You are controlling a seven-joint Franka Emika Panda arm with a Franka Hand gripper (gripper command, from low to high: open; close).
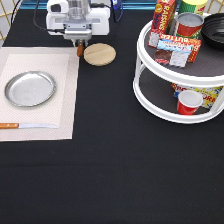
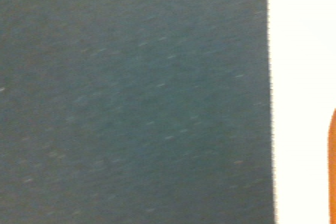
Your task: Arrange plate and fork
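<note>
Hanging at the placemat's [image 1: 37,90] top-right corner, gripper [image 1: 78,44] is holding the fork's [image 1: 79,50] orange handle, plate [image 1: 30,88] lying on the mat.

A red box [image 1: 164,15] on the top tier of the white turntable [image 1: 150,92] is showing the word "RAISINS", running up its side. A flat packet [image 1: 175,50] lying just beside it on the same tier is showing "BUTTER" in light letters on a red band. On the lower tier, a yellow carton [image 1: 207,92] behind the red cup [image 1: 190,102] is carrying large red lettering. The wrist view is showing no writing.
</note>
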